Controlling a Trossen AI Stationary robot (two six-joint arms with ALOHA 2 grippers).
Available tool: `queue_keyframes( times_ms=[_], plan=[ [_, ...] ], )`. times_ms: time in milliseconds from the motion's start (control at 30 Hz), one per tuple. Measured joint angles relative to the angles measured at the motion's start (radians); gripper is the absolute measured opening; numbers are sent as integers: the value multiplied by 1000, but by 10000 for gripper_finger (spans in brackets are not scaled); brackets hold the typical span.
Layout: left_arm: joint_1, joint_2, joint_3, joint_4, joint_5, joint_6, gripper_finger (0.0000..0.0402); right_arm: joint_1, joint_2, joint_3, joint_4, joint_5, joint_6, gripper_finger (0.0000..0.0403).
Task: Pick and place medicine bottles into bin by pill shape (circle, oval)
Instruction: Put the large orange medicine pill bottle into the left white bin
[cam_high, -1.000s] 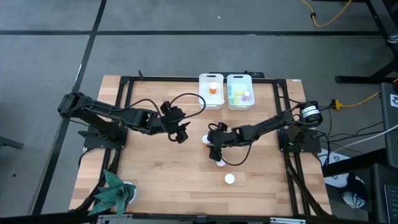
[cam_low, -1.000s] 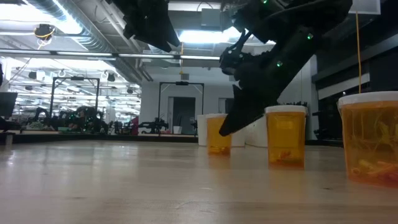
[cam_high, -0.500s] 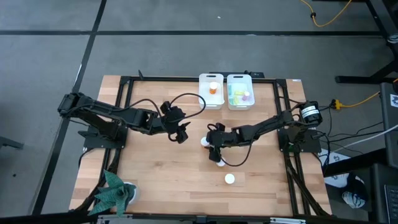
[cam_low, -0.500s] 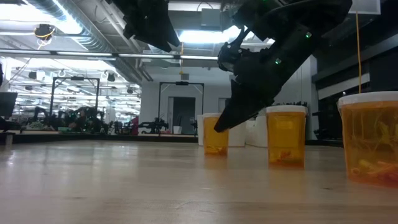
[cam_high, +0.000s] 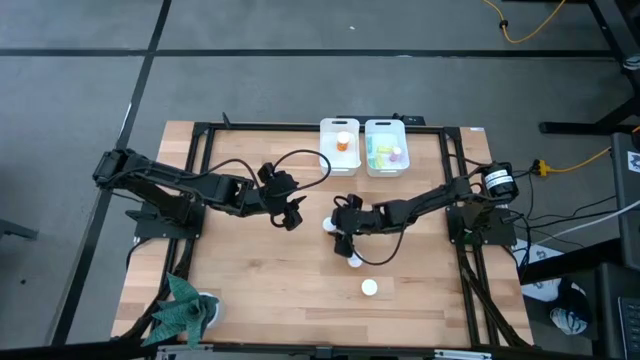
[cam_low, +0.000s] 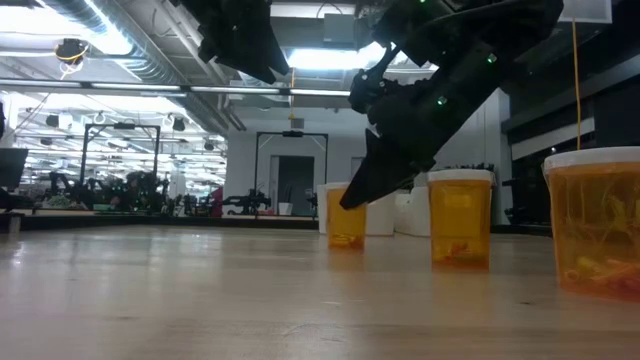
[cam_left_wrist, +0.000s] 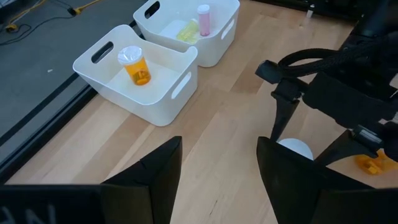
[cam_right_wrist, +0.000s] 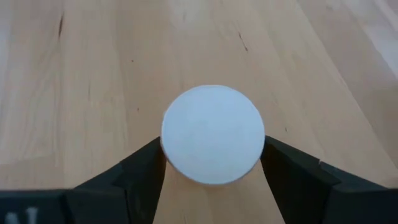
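One orange bottle (cam_right_wrist: 212, 134), now between right end effector (cam_right_wrist: 211, 163) fingers.

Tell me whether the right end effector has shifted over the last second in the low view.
Yes. The right end effector has swung leftward: its tip now lies in front of the far orange medicine bottle, which itself shifted slightly left before the white bins.

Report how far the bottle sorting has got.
Done: one orange bottle stands in the left bin; a pink bottle and a yellowish one lie in the right bin. In hand: the right tool straddles a white cap, fingers either side, not visibly lifted. Left: three capped bottles remain on the table. The left tool hovers open nearby.
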Motion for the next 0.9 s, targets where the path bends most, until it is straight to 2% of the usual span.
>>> queue_keyframes(
  times_ms=[167,400,500,700,900],
  plan=[
    [0,0,0,0,0,0,199,0,0,0,19,0,-1,277],
    [0,0,0,0,0,0,199,0,0,0,44,0,6,276],
    [0,0,0,0,0,0,199,0,0,0,46,0,17,262],
    [0,0,0,0,0,0,199,0,0,0,66,1,25,207],
    [0,0,0,-1,0,0,199,-1,-45,27,53,34,-96,207]
  ],
)
